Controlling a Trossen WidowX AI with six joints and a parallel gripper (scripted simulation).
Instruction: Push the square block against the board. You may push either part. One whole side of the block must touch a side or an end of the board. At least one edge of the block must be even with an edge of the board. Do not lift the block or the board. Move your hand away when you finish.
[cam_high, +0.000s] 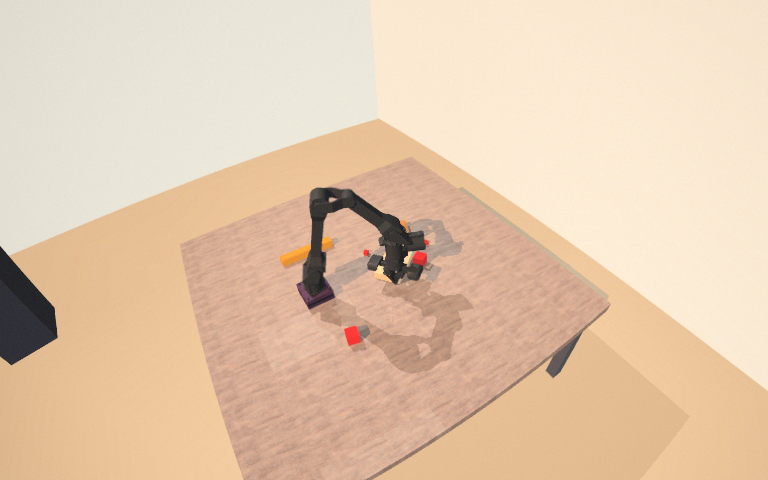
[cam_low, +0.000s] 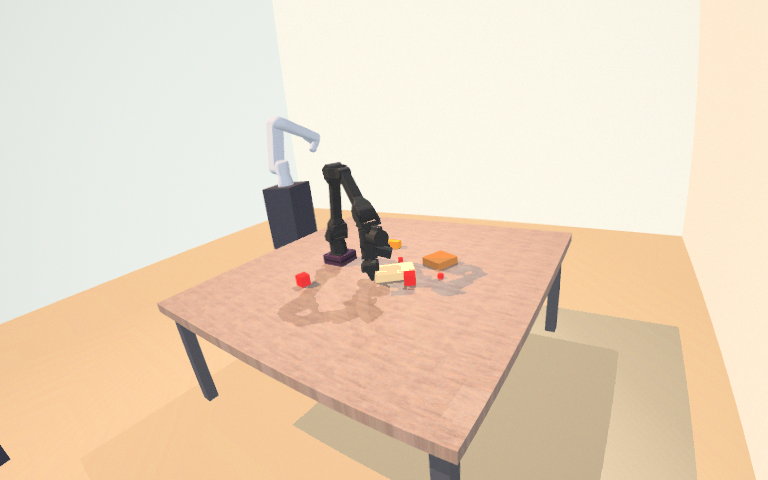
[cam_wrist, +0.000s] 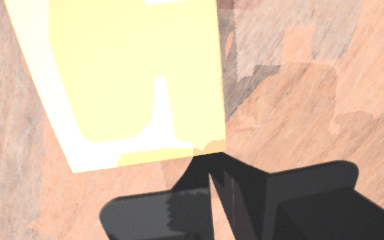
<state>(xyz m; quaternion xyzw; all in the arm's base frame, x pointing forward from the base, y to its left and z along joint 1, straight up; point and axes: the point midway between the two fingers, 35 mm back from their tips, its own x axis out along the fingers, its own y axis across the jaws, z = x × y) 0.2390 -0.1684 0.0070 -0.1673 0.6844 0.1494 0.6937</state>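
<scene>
The gripper (cam_high: 395, 280) (cam_low: 371, 277) (cam_wrist: 204, 150), clenched empty, meets the cream piece's (cam_high: 385, 276) (cam_low: 389, 276) (cam_wrist: 115, 105) edge, seemingly mid-push; next wants a low, square, steady shove.

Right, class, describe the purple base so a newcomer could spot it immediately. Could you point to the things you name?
On the wooden table (cam_high: 243, 350) (cam_low: 362, 339), find the black arm (cam_high: 317, 232) (cam_low: 335, 203). Under its foot sits a low, dark purple base (cam_high: 312, 302) (cam_low: 339, 262). Unlike the red and orange blocks around it, it is dark and carries the arm.
</scene>
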